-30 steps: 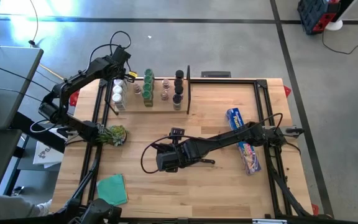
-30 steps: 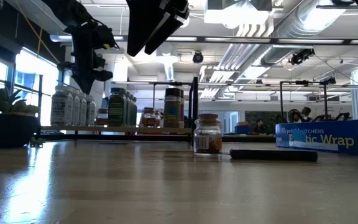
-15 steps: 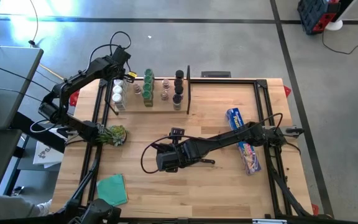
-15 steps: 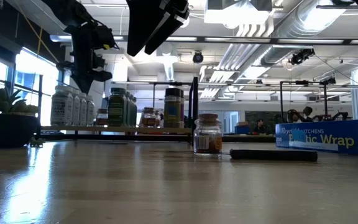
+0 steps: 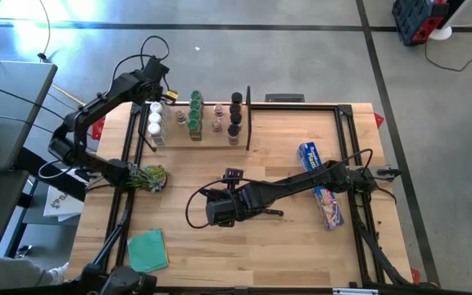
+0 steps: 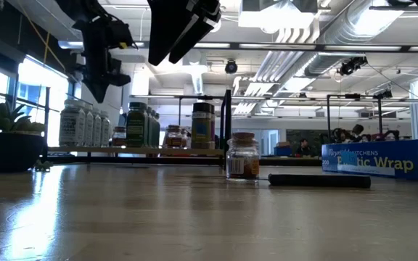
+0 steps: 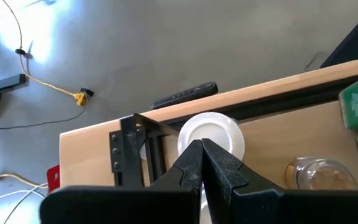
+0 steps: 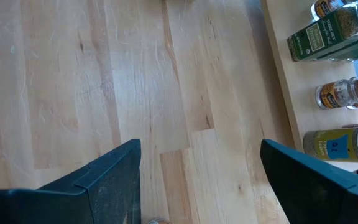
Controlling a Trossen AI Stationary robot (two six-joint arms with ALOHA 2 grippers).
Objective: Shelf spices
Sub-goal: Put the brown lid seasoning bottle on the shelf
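The shelf (image 5: 207,141) is a pale plank at the table's far left with a black rod (image 5: 248,117) at its right end. On it stand spices: white-capped jars (image 5: 155,124), green-capped jars (image 5: 195,115), clear jars (image 5: 218,121) and black-capped jars (image 5: 234,119). My left gripper (image 5: 161,94) hangs shut just above the far white-capped jar (image 7: 211,132), clear of it in the low view (image 6: 96,93). One clear jar with brownish contents (image 6: 242,156) stands alone on the tabletop. My right gripper (image 5: 218,211) hovers open over bare wood (image 8: 197,186) at mid-table.
A blue wrap box (image 5: 320,184) lies at the right, with a dark-handled knife (image 6: 319,181) near the lone jar. A small plant (image 5: 146,176) sits at the left edge and a green cloth (image 5: 148,248) near the front left. Bare wood lies along the table's near side.
My left gripper, still shut, has risen a little above the white-capped jars at the shelf's left end. The jars have stayed in place.
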